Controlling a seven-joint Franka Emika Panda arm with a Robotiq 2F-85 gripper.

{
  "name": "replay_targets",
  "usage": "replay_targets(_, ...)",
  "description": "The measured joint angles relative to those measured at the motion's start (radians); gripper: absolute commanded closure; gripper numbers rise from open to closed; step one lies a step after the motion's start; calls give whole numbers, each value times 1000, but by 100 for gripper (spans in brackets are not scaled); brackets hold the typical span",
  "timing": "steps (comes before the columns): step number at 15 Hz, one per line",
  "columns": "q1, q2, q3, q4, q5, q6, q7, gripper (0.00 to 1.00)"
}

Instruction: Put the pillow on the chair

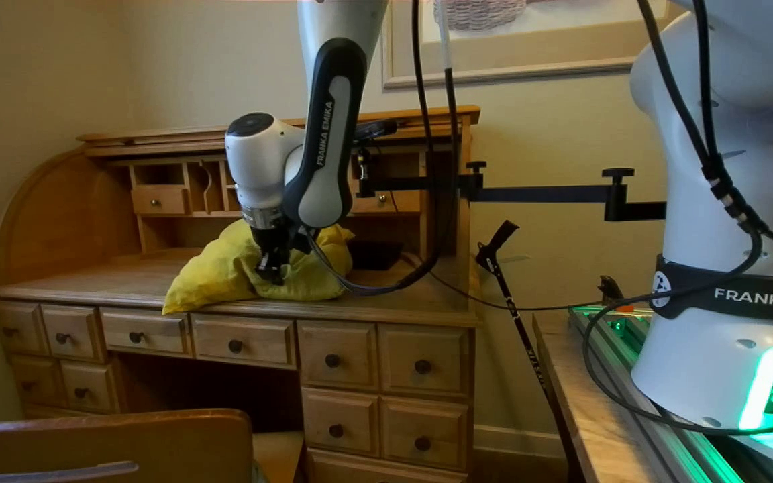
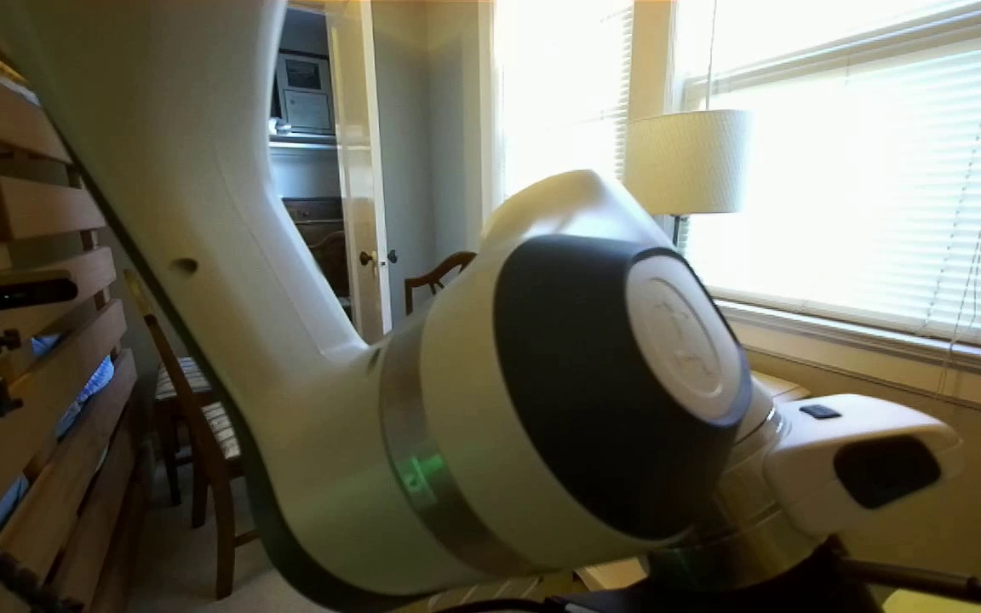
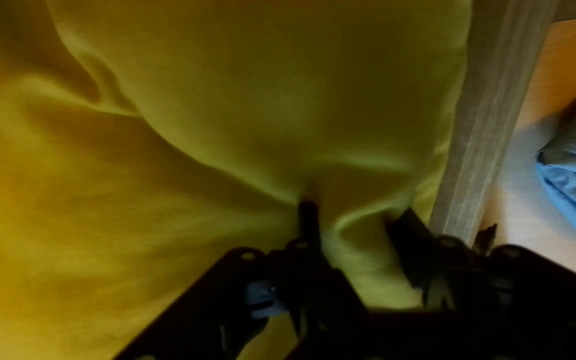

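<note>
The desk (image 1: 105, 276) bears the pillow (image 1: 224, 270) the hand (image 3: 356, 215) touches.

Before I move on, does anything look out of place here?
The wrinkled yellow fabric pillow lies on the brown wooden roll-top desk, an odd spot for soft furnishing, one corner overhanging the front edge.

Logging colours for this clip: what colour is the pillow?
The pillow is yellow, showing best in an exterior view.

- One yellow pillow (image 1: 215, 270) and one roll-top desk (image 1: 252, 329) are counted.
- One gripper (image 3: 355, 215) is seen, with two fingers (image 3: 310, 222).
- One chair (image 1: 105, 441) is shown in an exterior view.
- Two windows (image 2: 560, 85), one lampshade (image 2: 688, 162) and one door (image 2: 359, 170) are counted in an exterior view.
- One framed picture (image 1: 534, 43) is seen.
</note>
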Motion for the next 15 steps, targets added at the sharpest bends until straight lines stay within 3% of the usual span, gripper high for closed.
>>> replay_targets(3,-24,-14,41,-2,21,-8,-44,100)
replay_targets(15,-286,-140,422,-19,258,-131,-501,99)
